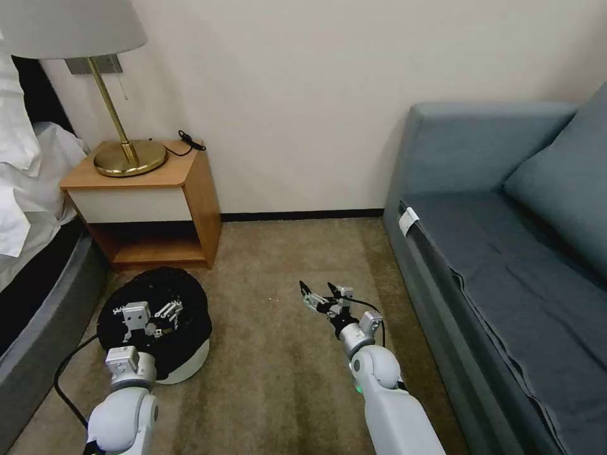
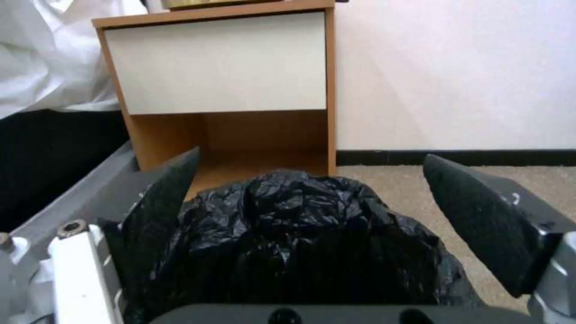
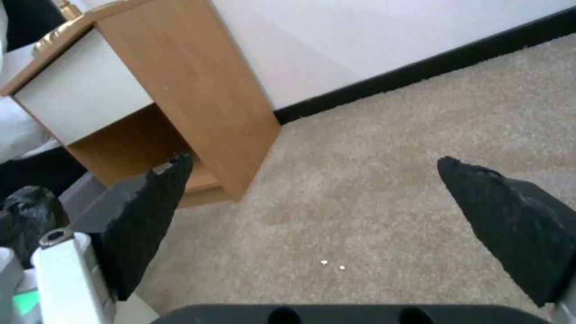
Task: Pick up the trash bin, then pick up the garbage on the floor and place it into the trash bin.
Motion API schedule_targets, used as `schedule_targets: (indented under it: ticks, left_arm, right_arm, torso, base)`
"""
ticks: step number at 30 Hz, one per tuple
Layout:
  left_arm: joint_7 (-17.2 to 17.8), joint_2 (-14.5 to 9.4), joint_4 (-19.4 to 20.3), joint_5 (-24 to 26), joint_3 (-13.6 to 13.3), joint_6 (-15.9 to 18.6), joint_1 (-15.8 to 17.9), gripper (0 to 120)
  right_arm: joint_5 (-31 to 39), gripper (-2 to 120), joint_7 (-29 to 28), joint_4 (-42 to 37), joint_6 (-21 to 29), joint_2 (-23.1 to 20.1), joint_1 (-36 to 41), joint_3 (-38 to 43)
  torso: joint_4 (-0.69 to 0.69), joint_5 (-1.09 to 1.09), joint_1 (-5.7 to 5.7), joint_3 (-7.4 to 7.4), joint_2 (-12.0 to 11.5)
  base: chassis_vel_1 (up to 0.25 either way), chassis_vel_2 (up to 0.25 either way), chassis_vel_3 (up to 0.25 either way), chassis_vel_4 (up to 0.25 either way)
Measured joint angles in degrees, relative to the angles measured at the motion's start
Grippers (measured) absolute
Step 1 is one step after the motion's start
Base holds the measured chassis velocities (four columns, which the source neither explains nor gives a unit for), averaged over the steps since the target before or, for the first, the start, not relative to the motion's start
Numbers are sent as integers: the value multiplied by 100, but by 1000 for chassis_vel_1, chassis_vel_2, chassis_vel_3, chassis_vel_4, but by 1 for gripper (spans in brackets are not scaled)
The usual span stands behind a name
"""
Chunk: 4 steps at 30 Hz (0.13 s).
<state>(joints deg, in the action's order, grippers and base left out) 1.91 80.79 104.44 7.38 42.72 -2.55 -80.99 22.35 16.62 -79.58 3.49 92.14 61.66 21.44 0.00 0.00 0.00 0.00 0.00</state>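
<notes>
Beige carpet (image 1: 284, 392), trash bin (image 1: 190, 363), nightstand (image 1: 158, 189), sofa (image 1: 480, 253) resting on it

The trash bin (image 1: 190, 366) is white, lined with a glossy, wrinkled black bag (image 2: 288, 243). The carpet (image 1: 278, 392) is a plain beige-tan, flecked with two tiny white specks (image 3: 333, 264). The nightstand (image 1: 190, 189) is warm orange-brown wood with a white drawer front (image 2: 216, 63). The lamp (image 1: 126, 155) has a brass-gold base and a pale shade. The sofa (image 1: 506, 253) is muted blue-grey (its cushion the same tone). Both arms are white and silver with black finger pads (image 3: 510, 225).
</notes>
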Motion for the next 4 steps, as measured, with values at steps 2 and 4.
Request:
schedule_targets:
  ticks: [2, 4]
  left_arm:
    - [2, 0, 1, 1, 1, 1, 0, 100]
    - [3, 0, 1, 2, 2, 1, -1, 100]
  right_arm:
    - [0, 100, 0, 0, 1, 0, 0, -1]
    - [0, 100, 0, 0, 2, 0, -1, -1]
  torso:
    - [0, 0, 0, 0, 0]
    - [0, 0, 0, 0, 0]
  base:
    - [0, 0, 0, 0]
    - [0, 0, 0, 0]
